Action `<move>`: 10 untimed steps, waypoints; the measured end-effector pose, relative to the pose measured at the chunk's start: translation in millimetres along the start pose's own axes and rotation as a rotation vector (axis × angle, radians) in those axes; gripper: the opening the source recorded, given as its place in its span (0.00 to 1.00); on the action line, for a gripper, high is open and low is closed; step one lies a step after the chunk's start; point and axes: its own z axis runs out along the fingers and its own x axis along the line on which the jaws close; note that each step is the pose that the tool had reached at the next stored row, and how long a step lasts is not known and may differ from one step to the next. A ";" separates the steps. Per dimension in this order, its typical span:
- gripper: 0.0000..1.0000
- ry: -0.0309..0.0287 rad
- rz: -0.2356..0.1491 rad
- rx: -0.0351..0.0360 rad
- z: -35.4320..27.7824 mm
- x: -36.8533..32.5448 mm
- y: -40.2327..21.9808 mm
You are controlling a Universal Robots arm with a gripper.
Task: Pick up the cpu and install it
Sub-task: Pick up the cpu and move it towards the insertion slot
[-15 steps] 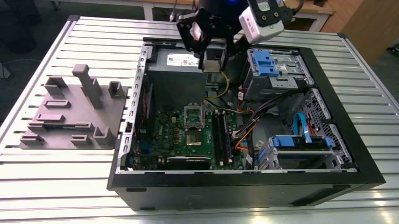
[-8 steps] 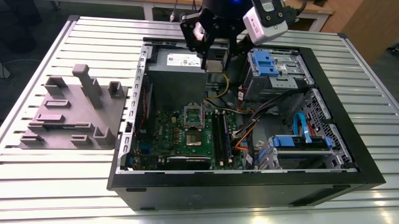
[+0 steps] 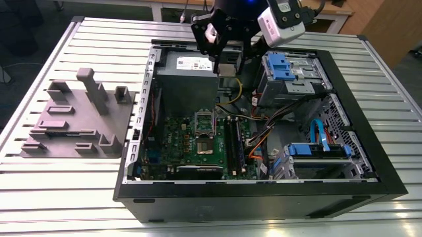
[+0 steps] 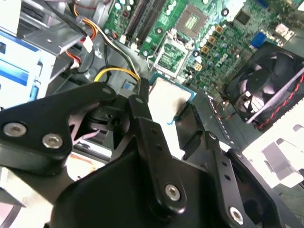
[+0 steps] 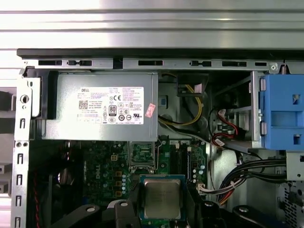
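My gripper [image 3: 228,69] hangs over the back of the open computer case [image 3: 132,163], just past the power supply. It is shut on the cpu [image 3: 228,69], a small flat square chip with a silvery top. In both wrist views the cpu [image 5: 162,197] [image 4: 167,97] sits level between my two black fingers [image 5: 192,202]. The motherboard [image 3: 178,143] lies below, and its cpu socket [image 3: 205,145] [image 5: 141,154] [image 4: 171,57] stands open with the metal frame [image 3: 205,121] swung up. The cpu is well above the socket and off to one side of it.
A grey moulded tray [image 3: 76,118] lies on the slatted table at the exterior view's left. Inside the case are the grey power supply box [image 5: 99,107], blue drive cages [image 3: 287,66] [image 3: 316,150], loose cables [image 3: 264,133], memory slots [image 3: 234,140] and a black fan [image 4: 266,80].
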 end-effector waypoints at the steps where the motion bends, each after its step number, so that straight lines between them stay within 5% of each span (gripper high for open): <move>1: 0.47 0.0000 0.000 0.0001 0.0 0.0 0.0; 10: 0.47 0.0000 0.000 0.0000 0.0 0.4 0.0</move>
